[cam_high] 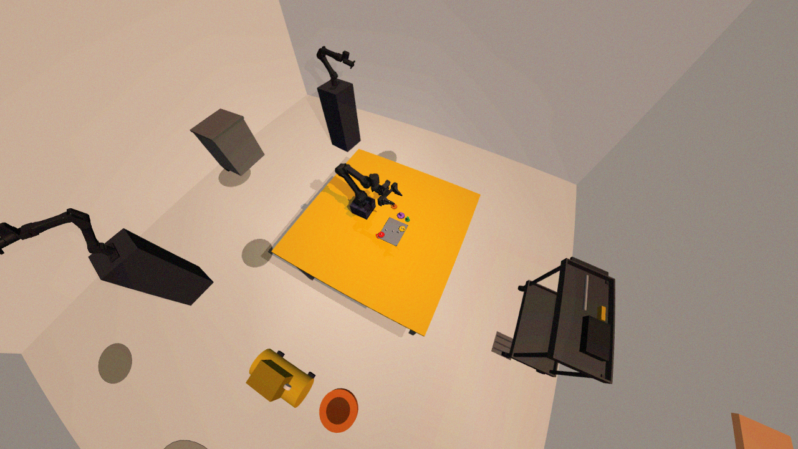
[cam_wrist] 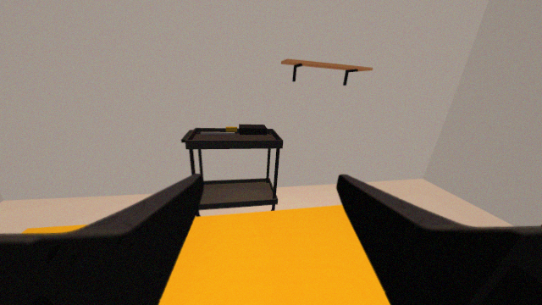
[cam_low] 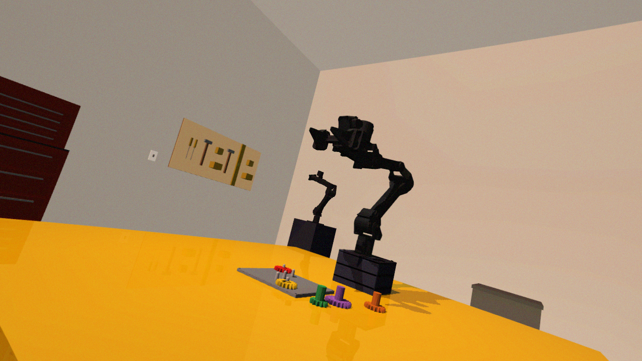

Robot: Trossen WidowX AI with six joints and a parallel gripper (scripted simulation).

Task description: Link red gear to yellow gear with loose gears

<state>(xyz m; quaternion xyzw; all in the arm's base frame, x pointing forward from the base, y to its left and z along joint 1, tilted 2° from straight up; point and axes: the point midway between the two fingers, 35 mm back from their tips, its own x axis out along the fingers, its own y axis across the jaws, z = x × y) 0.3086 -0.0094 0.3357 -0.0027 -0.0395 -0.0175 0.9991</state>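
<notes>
1. Clock refs: top view, from centre of the grey board (cam_high: 394,241) (cam_low: 309,288), 12 = top edge of picture.
2. Gripper (cam_high: 397,199) (cam_low: 321,129) (cam_wrist: 271,180): open, fingers well apart, nothing between them. Up above the table (cam_high: 345,262) (cam_low: 134,287) (cam_wrist: 275,263), out at 12.
3. Arm base (cam_high: 362,209) (cam_low: 364,273) on the table at 10, off the board.
4. Red gear (cam_high: 380,235) (cam_low: 282,269): on its peg, about 9, near board edge.
5. Yellow gear (cam_high: 403,228) (cam_low: 286,283): on its peg, between 2 and 3, near the opposite edge.
6. Bare pegs (cam_high: 393,231) (cam_low: 284,275) stand between those two; I count three. No gear link across yet.
7. Loose gears, all on the table, off the board, stems up:
   - Green gear (cam_high: 407,219) (cam_low: 319,301): between 1 and 2, closest to yellow gear.
   - Purple gear (cam_high: 400,215) (cam_low: 338,302): about 1, just beside green. Touching or not, can't tell.
   - Orange gear (cam_high: 393,206) (cam_low: 375,308): 12, farthest out of the three, apart from purple.
8. Wrist cam sees no gears or board. Between the fingers: yellow-orange table top, then the black cart (cam_high: 559,304) (cam_wrist: 234,144) on the floor, out at 4. Wall shelf (cam_high: 767,438) (cam_wrist: 326,65) sits up at 1 from cart in wrist view.
</notes>
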